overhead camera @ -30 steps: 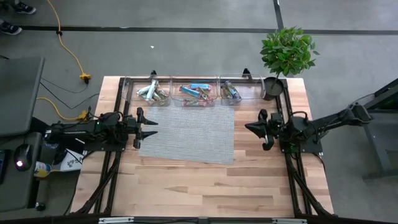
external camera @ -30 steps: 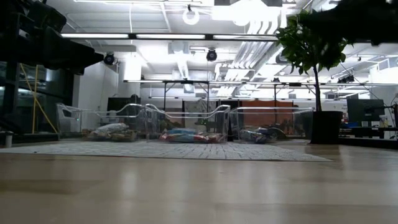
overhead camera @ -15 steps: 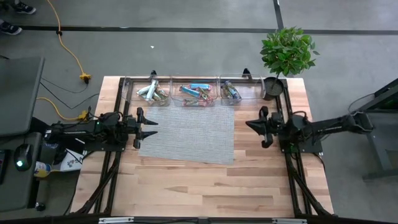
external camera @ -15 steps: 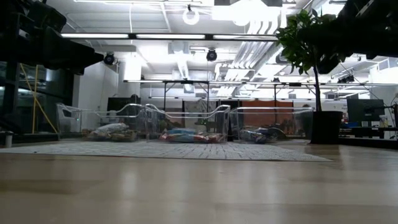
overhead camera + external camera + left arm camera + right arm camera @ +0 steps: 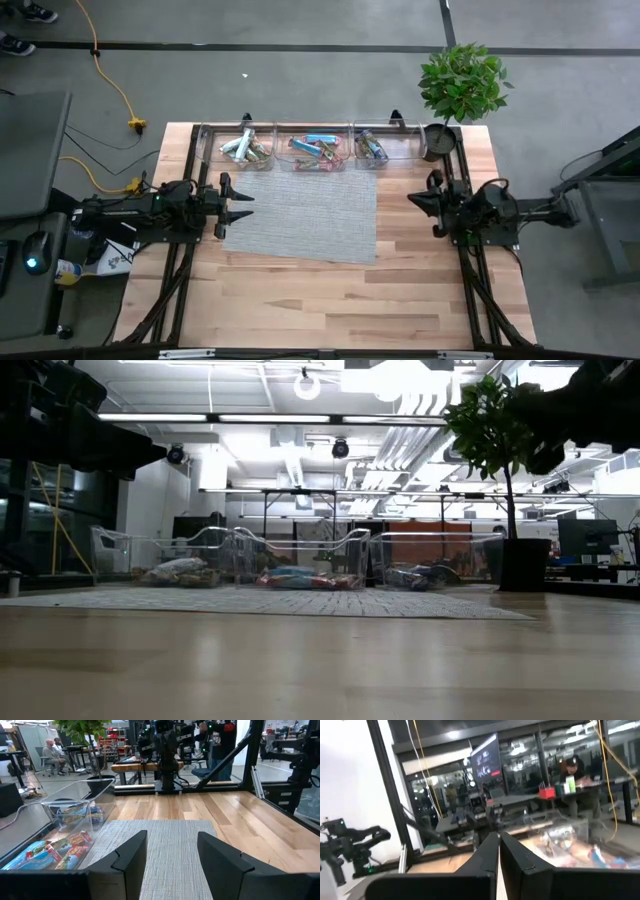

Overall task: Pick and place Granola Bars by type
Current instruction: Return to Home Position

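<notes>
The granola bars lie in three clear bins along the table's far edge: silvery and brownish ones in the left bin [image 5: 245, 150], blue and pink-red ones in the middle bin [image 5: 318, 150], and a few in the right bin [image 5: 371, 147]. In the left wrist view the bars [image 5: 70, 845] show through the bin walls. My left gripper [image 5: 247, 206] hovers open and level at the left edge of the grey mat [image 5: 300, 215]; nothing is between its fingers [image 5: 131, 855]. My right gripper [image 5: 412, 198] is shut and empty, right of the mat, with its fingers [image 5: 490, 851] together.
A potted plant [image 5: 440, 140] stands at the far right corner beside the right bin. Bare wood [image 5: 330, 300] lies between the mat and the near edge. Black frame rails [image 5: 185, 260] run along both sides of the table. People sit at desks in the room beyond.
My right gripper, shut throughout, has drawn back toward the table's right edge as its arm folded in over its base, and it has rolled a little. The left arm, the bins and the bars have kept still.
</notes>
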Available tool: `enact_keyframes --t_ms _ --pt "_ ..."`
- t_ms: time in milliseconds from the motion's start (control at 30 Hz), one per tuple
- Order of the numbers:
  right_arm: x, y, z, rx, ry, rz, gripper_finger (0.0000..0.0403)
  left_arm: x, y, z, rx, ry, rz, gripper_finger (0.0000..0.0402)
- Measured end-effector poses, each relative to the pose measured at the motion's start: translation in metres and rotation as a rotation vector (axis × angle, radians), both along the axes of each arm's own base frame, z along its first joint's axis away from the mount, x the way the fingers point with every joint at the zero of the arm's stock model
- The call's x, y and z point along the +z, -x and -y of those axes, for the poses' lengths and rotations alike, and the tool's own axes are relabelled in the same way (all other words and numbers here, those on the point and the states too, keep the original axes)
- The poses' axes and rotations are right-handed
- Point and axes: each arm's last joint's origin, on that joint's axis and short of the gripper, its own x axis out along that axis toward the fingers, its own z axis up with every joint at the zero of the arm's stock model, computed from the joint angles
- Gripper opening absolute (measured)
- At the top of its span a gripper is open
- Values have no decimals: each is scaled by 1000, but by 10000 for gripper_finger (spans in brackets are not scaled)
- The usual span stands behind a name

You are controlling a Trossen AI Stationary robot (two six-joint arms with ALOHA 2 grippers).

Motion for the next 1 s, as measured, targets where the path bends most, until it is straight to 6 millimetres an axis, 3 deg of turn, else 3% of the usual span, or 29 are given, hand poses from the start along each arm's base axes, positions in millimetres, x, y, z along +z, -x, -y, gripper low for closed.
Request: enact_keyframes --t_ms 400,1000 --pt "-22 -2 -3 109 -78 -230 0 0 0 0 -1 0 -1 172" --pt "-30 -7 -4 124 35 -326 1 0 0 0 0 0 0 172"
